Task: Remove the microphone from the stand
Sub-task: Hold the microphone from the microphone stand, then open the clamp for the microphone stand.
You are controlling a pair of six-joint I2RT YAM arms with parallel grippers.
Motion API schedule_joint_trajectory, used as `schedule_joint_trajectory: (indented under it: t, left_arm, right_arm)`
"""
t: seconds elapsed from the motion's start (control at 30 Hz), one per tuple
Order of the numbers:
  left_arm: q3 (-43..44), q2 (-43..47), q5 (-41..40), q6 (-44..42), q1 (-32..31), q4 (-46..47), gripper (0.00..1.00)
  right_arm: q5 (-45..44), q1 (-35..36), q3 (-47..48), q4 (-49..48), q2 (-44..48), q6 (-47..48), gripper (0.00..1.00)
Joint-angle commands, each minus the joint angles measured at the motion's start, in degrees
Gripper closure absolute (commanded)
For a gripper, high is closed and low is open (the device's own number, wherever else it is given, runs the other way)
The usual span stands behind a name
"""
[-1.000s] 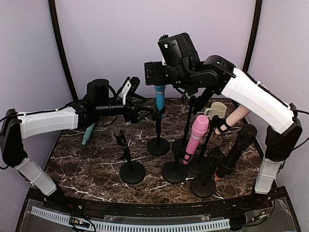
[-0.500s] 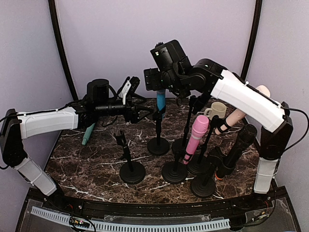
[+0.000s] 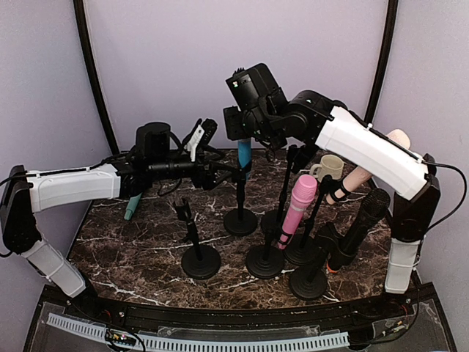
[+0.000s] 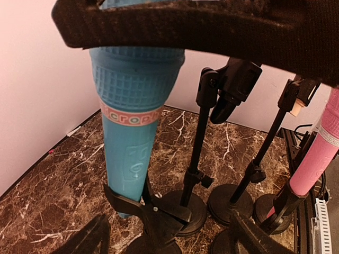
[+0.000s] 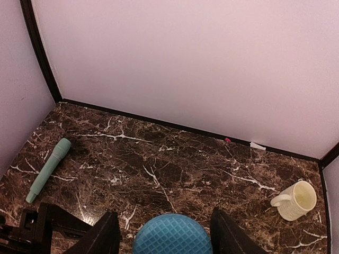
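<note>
Right arm has sunk a little and drifted left over the blue microphone (image 4: pixel 132 132), while the left arm has edged right toward that microphone's stand (image 3: pixel 240 221).

Nearest on the marble table (image 3: pixel 139 253) are an empty stand (image 3: pixel 200 258) at centre-left and, to the right, a pink microphone (image 3: pixel 299 205) and a black microphone (image 3: pixel 365 220), each in its own stand.

Behind them, mid-table, the blue microphone sits in its stand's clip (image 4: pixel 153 209), nearly upright with its narrow tail down and its meshed head up, so its long axis runs close to vertical. The left gripper (image 3: pixel 221 176) reaches in from the left at clip height. Its fingers are spread wide to either side of the clip and hold nothing.

The right gripper (image 5: pixel 167 233) reaches in nearly level around the head, one finger on each side of the dome. They sit very close to it, but have not clamped it yet. This arm is the one placed to take the microphone, and the pull looks likely to go straight up along the axis. If the clip holds tight, the stand may rise too unless the left gripper braces it.

Farther back lie a green microphone (image 5: pixel 48 169) at far left and a cream mug (image 5: pixel 294 200) at far right.
</note>
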State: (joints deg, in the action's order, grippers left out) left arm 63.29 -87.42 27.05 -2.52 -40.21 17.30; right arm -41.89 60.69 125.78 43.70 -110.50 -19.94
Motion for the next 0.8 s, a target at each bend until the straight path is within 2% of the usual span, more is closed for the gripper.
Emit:
schedule_joint_trajectory:
  t: [0.0, 0.27, 0.6, 0.77]
  left_arm:
    - [1.07, 1.18, -6.36, 0.32, -2.26, -2.47, 0.21]
    - [3.12, 1.28, -18.25, 1.38, -6.77, -5.97, 0.21]
    - [4.04, -1.55, -31.14, 3.60, -11.87, -6.45, 0.21]
    - [0.15, -1.50, -32.15, 5.36, -12.56, 1.60, 0.21]
  right_arm:
    - [0.60, -0.33, 1.25, -0.54, -0.10, -0.90, 0.47]
    - [-1.74, 0.80, 1.28, 0.56, 0.58, -1.84, 0.63]
    - [-4.75, 1.30, 1.24, 2.25, 0.99, -4.47, 0.64]
    - [-5.27, 1.32, 1.30, 2.50, 0.90, -5.18, 0.65]
